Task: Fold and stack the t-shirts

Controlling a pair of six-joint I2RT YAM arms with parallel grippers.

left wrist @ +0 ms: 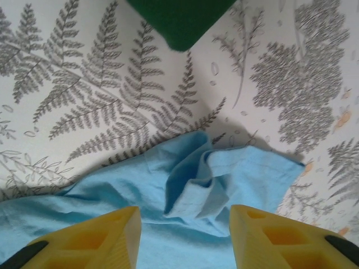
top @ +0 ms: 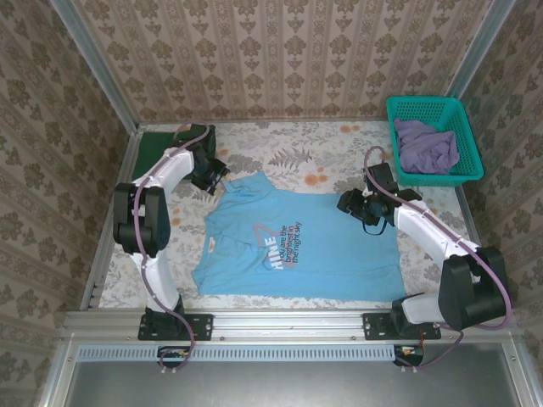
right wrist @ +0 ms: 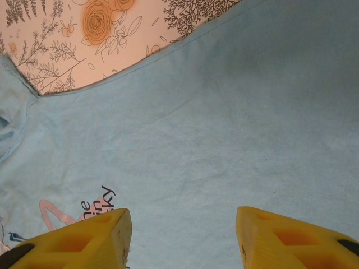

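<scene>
The light blue t-shirt (top: 288,246) with dark chest lettering lies spread flat mid-table. My left gripper (top: 219,172) hovers open over its far-left sleeve; in the left wrist view the open left gripper (left wrist: 184,224) straddles the bunched sleeve fold (left wrist: 210,188). My right gripper (top: 348,203) stands open above the shirt's right side, and in the right wrist view the right gripper (right wrist: 182,224) has flat blue cloth (right wrist: 224,129) and some lettering (right wrist: 100,204) beneath it. A folded dark green t-shirt (top: 161,148) rests at the back left. The dull purple t-shirt (top: 427,146) lies crumpled in the basket.
A teal mesh basket (top: 424,103) sits at the back right corner. The floral tablecloth (top: 322,157) covers the table, with metal frame rails and patterned walls at the back and both sides. A corner of the green tee (left wrist: 179,19) lies just beyond the blue sleeve.
</scene>
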